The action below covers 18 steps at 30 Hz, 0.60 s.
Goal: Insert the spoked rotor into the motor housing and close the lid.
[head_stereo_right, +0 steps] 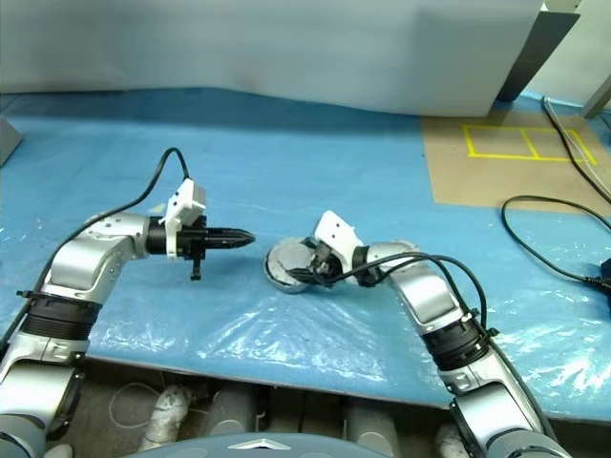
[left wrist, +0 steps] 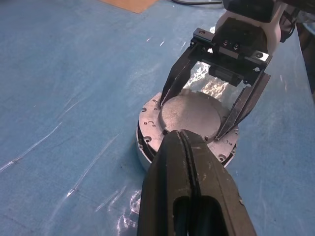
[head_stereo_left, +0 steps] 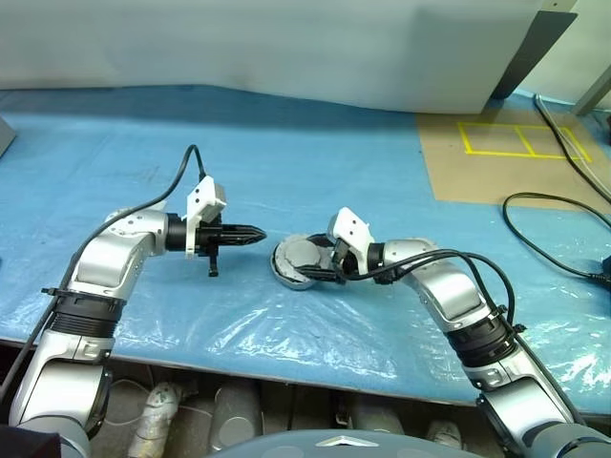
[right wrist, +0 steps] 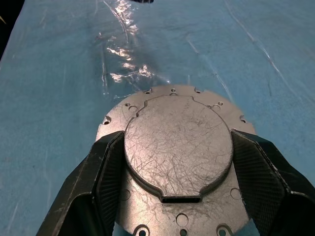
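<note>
Presently on the desk (head_stereo_left: 286, 143), covered with a blue plastic sheet:

Item one: motor housing (left wrist: 147, 147), a shallow round silver-grey cup, standing flat near the desk's front edge, between the two arms. Its side wall shows beneath the lid.

Item two: lid (right wrist: 177, 147), a round grey metal disc, lying on top of the housing with its smooth, scratched silver face upward; a raised centre plate and small holes around the rim.

Item three: right gripper (right wrist: 176, 189), reaching in over the lid, its fingers (right wrist: 103, 182) spread to either side of the raised centre plate and resting against its edge.

Item four: left gripper (head_stereo_left: 258, 232), pointing level toward the housing from the robot's left, just short of it, fingers pressed together and holding nothing.

Item five: black cables (head_stereo_left: 544, 239), on the desk to the right, well apart from the housing.
</note>
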{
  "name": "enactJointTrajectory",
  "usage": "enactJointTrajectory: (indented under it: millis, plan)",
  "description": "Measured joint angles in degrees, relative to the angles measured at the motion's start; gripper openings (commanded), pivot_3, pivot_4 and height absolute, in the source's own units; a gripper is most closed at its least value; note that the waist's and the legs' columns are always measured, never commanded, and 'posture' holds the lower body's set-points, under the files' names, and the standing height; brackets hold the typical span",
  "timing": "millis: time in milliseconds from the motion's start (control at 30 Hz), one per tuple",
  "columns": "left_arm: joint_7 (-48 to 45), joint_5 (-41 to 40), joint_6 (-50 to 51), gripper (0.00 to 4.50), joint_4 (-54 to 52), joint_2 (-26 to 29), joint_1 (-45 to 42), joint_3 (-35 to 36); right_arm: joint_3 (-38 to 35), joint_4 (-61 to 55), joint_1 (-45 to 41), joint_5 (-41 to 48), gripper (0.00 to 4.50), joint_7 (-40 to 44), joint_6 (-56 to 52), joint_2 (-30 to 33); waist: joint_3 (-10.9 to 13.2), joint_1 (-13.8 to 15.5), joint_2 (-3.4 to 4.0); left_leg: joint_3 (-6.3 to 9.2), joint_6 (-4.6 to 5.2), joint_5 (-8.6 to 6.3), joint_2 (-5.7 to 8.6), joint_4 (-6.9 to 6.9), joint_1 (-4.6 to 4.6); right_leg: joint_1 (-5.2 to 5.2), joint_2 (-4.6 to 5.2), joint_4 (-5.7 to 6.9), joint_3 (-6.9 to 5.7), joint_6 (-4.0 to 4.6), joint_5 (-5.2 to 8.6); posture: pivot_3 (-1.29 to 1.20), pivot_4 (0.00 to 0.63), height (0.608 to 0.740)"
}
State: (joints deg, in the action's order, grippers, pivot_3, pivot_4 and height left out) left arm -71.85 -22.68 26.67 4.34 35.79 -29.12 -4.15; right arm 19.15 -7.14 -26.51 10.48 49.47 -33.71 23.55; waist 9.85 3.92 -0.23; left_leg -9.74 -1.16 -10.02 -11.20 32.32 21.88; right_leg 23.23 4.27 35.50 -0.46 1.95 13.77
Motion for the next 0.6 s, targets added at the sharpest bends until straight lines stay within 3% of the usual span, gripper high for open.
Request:
enactJointTrajectory:
  millis: [267, 600]
  plan:
    - [0.14, 0.27, -1.19, 0.0, 1.17, -0.43, 0.01, -0.1, 0.2, -2.24, -2.75, 0.17, 2.96, -1.93, -5.6, -0.99, 0.0, 0.06, 0.0, -0.01, -0.01, 0.0, 0.02, -0.02, 0.1, 0.09, 0.01, -0.01, -0.01, 0.0, 0.0, 0.0, 0.15, 0.74]
    - [0.3, 0.88, -2.0, 0.0, 2.4, -1.1, 0.01, -0.32, 1.33, 1.17, -2.02, -1.74, 2.96, -4.01, -2.11, -3.21, 0.0, -0.06, 0.0, -0.01, -0.01, 0.0, 0.01, -0.03, 0.07, 0.09, 0.0, 0.02, 0.0, 0.0, 0.0, 0.0, 0.15, 0.74]
